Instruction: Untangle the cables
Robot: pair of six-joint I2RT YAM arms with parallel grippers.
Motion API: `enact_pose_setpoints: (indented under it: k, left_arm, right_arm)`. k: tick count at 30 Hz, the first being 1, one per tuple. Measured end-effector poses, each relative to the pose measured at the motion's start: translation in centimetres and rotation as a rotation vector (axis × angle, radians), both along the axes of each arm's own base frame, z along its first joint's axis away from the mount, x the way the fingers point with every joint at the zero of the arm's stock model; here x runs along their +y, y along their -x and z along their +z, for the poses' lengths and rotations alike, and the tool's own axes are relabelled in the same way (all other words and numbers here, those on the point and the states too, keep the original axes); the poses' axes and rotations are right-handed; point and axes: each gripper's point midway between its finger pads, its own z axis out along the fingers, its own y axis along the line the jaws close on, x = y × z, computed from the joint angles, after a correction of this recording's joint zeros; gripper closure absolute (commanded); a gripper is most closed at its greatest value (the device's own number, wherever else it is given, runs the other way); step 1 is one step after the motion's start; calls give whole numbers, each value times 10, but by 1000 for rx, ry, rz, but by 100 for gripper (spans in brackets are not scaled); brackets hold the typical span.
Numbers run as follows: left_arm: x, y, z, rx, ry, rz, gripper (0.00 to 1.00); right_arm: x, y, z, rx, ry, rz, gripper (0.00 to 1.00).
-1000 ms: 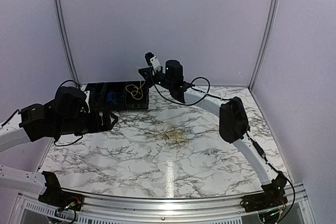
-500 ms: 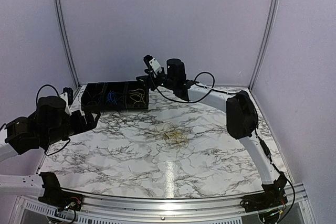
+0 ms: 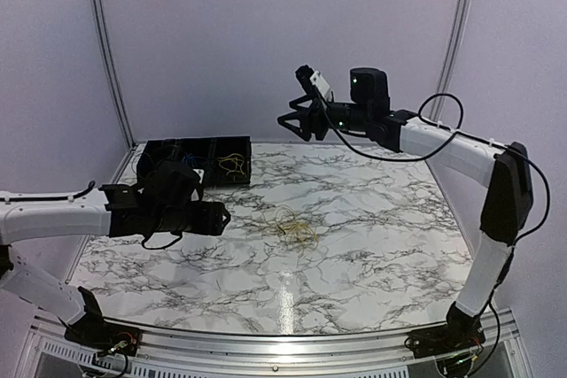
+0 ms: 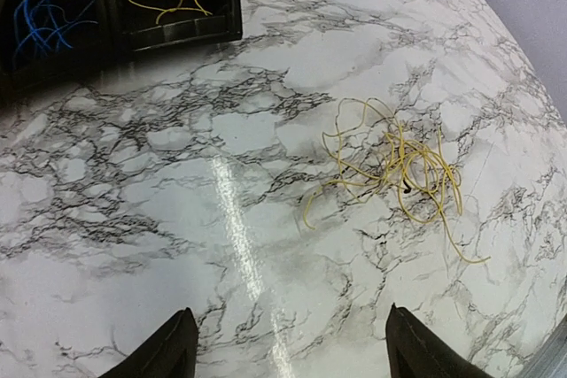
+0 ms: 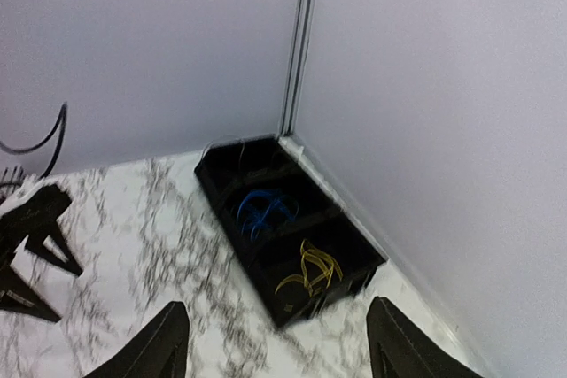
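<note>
The black tray (image 3: 239, 176) at the far left of the marble table (image 3: 372, 245) was partly hidden behind the left arm (image 3: 53, 217) in the top view. Its leftmost compartment was too dark to read. The blurred right wrist view showed only a faint thin loop there. Both wrist views cut their own fingers off at the bottom edge. How many strands made up the yellow tangle (image 4: 399, 165) could not be told.

The left arm lay low across the table's left side. The left gripper (image 4: 290, 310) pointed right, near the tangle but short of it, jaws apart and empty. The right arm (image 3: 443, 143) was raised high, elbow at the right, forearm reaching left. The right gripper (image 3: 291, 123) hung well above the far edge, jaws apart, holding nothing.

There was one tray with three compartments seen. Blue cables (image 5: 261, 210) lay in the middle one and yellow cables (image 5: 308, 273) in the right one. One loose tangle lay near the table's middle, well apart from the tray.
</note>
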Motion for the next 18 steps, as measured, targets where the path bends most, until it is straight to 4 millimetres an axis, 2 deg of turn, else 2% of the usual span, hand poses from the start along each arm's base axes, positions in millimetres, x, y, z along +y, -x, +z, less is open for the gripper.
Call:
enact_pose_setpoints:
  k: [6,8,11,14,18]
  left_arm:
    - [-47,-35,-26,114,46,-42,32]
    - [-61,-49,-36,163,80,-46,37]
    - [-78,-65,-53,241,128,-53,39]
    - [-91,-76,-71,314,162,-51,42]
    - [-104,-85,-86,374,187,-42,57]
  right_arm:
    - [-41,53,-86,155,165,-9,32]
    - [-54,68,-99,173,201,-18,32]
    - [-69,83,-95,150,216,-36,31]
    - [-82,94,-76,96,198,-50,31]
    - [-97,106,-63,34,190,-69,30]
